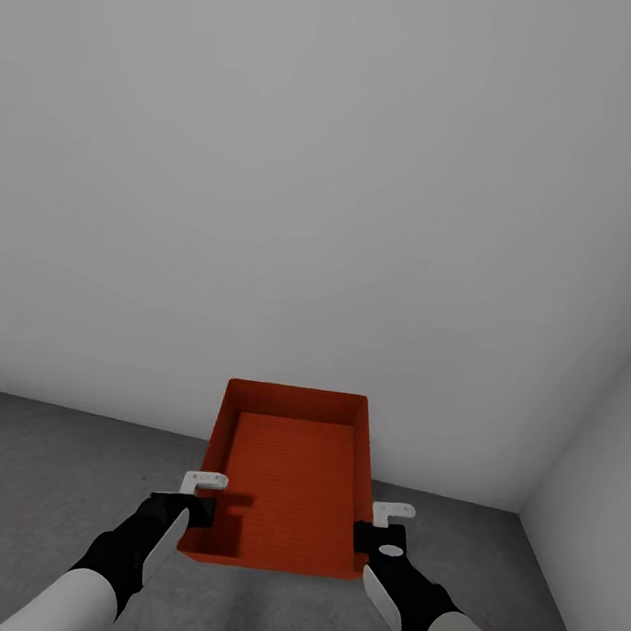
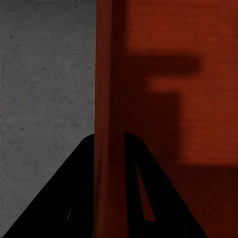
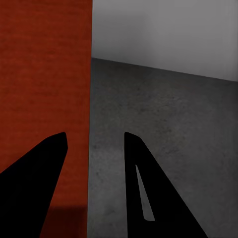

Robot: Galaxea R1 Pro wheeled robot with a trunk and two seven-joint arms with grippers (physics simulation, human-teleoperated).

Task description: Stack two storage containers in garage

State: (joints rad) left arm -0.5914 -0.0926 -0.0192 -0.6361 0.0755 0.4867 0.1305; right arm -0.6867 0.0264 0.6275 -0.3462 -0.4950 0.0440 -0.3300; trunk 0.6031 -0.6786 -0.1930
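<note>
Red-orange plastic sits between our two arms: one storage container (image 1: 291,479), lidless and empty, nothing lying on its ribbed bottom. We hold it by its two long side walls near the corners closest to us. Our left hand (image 1: 195,502) pinches the left wall, one finger inside and one outside, as the left wrist view shows. Our right hand (image 1: 382,530) straddles the right wall the same way, though its fingers look a little apart from the plastic. Below is the dark grey concrete floor (image 1: 19,473), with a white wall (image 1: 322,205) ahead, so we judge we are in the garage. The bin is held up off the floor. A second container remains to be stacked.
</note>
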